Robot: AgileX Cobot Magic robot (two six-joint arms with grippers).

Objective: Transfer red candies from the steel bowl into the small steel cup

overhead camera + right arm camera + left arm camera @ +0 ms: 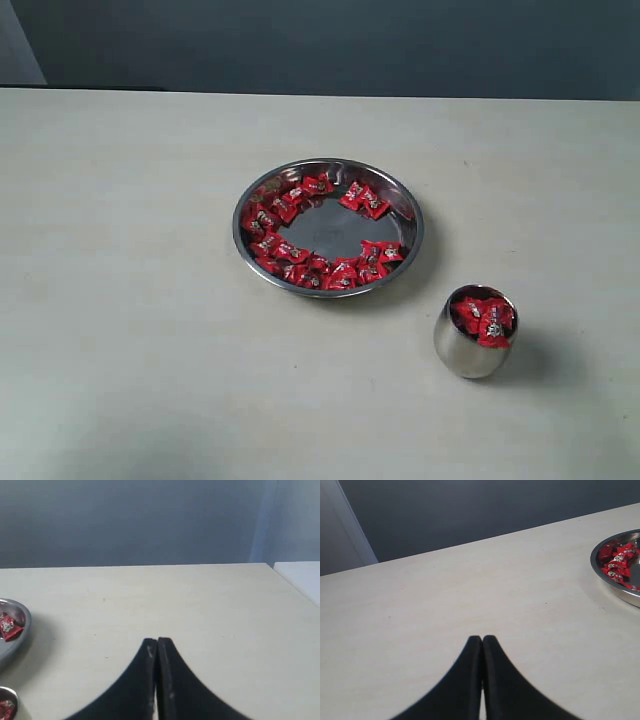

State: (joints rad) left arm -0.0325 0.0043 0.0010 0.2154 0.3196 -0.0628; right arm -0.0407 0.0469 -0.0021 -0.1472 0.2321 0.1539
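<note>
The steel bowl (328,164) sits on the pale surface (120,300). The red candies (275,215) lie inside it in a loose ring along the rim, thickest along the front, the side nearer the small steel cup (458,355), and the middle of the bowl's flat bottom is bare. The cup stands upright near the bowl, clear of its rim and not touching it. A few more red candies are piled inside the cup up to its mouth.

Neither arm shows in the exterior view.

In the left wrist view the left end effector (482,639) has its two dark fingers pressed together at the tips, with nothing between them. It hangs over bare surface well apart from the bowl. Only an arc of the bowl's rim (620,592) and some of its candies (619,562) show at the edge of that picture.

In the right wrist view the right end effector (157,641) is likewise pinched closed and holds nothing. It too is over bare surface well apart from the bowl. Part of the bowl's rim (25,617) with one candy (9,627) shows at the picture's edge. A sliver of the cup (9,694) appears beside the bowl, a little nearer the camera than the bowl is. No candy touches either end effector.
</note>
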